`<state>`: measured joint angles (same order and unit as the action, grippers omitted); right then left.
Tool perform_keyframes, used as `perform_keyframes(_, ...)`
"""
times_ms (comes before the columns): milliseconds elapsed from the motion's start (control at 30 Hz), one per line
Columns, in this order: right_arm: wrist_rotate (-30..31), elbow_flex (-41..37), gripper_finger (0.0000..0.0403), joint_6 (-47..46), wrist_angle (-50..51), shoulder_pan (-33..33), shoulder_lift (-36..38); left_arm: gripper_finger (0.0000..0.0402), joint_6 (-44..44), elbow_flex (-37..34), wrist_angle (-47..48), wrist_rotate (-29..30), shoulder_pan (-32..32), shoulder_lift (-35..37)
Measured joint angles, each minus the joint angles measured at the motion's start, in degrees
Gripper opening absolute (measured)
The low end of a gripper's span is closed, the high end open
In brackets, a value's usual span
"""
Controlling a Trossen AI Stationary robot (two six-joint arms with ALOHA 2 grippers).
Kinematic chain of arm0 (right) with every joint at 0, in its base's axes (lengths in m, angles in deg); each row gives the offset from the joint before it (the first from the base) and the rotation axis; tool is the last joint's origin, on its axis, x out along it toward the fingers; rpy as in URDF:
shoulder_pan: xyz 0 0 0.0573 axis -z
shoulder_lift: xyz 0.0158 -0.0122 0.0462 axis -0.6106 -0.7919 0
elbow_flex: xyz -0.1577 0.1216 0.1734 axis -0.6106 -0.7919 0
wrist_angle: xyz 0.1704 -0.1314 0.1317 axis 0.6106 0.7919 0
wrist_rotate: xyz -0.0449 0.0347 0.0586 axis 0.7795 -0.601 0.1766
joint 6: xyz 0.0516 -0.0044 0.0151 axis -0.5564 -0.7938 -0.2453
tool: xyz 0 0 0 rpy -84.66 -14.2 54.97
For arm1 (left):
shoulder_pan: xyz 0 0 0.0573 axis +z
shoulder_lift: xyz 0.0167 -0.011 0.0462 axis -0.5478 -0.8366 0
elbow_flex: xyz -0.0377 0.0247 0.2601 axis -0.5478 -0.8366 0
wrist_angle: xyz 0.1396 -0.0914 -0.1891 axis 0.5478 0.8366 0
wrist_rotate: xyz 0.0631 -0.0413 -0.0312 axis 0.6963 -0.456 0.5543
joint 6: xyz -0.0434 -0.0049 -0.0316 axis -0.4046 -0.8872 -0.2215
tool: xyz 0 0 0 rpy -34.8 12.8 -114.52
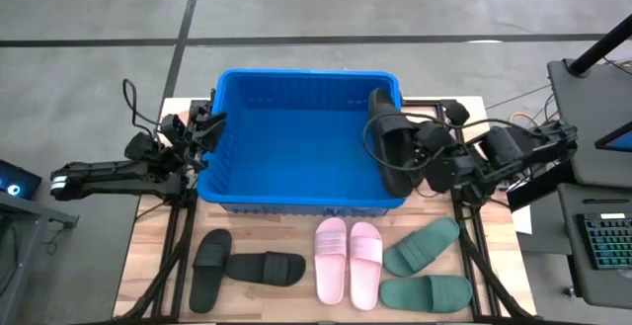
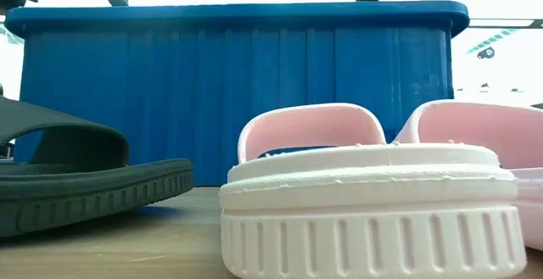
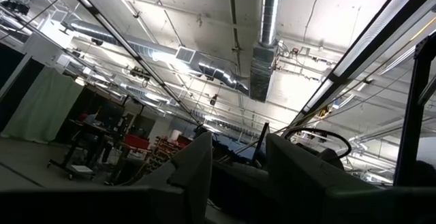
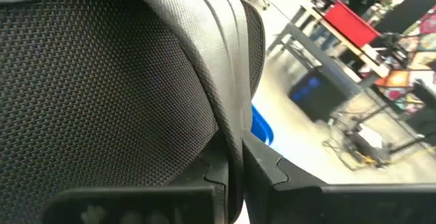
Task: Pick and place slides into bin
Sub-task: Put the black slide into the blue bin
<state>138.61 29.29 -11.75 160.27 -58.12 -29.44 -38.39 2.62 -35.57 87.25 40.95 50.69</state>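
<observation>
from left to right: the left gripper (image 1: 210,130), its fingers parted and holding nothing, waits at the bin (image 1: 296,199)'s left rim, 6 slides (image 1: 334,258) lie in a row on the table before its near wall, and the right gripper (image 1: 407,152) clamps 1 black slide (image 1: 385,137) over the right rim.

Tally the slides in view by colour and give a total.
Black slides: 3, two on the table and one held over the bin by the right gripper
Pink slides: 2
Green slides: 2
Total: 7
</observation>
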Motion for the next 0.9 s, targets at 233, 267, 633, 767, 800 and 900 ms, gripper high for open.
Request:
perform_keyframes(233, -1.0, 0.0, 0.0013, 4.0, -0.2, 4.7, -1.8, 0.0125, -0.1, 0.0, 0.0, 0.0, 0.0, 0.0)
perform_keyframes(267, -1.8, 0.0, 0.0013, 5.0, -0.3, 5.4, -1.8, 0.0125, -0.1, -0.1, 0.0, 0.0, 0.0, 0.0)
perform_keyframes(633, -9.5, 0.0, 0.0013, 14.7, -4.0, 14.7, -3.5, 0.0125, 0.0, -0.1, 0.0, 0.0, 0.0, -0.1)
perform_keyframes(767, -9.9, 0.5, 0.0013, 18.4, -5.6, 17.8, -5.3, 0.0125, 0.0, 0.0, 0.0, 0.0, 0.0, -0.3)
perform_keyframes(800, -9.8, 0.7, 0.0013, 19.5, -5.7, 18.5, -5.8, 0.0125, 0.0, 0.0, 0.0, 0.0, 0.0, -0.4)
perform_keyframes(900, -11.0, 1.5, 0.0013, 22.4, -6.9, 21.0, -7.5, 0.0125, -1.0, -0.1, 0.0, 0.0, 0.0, -0.3)
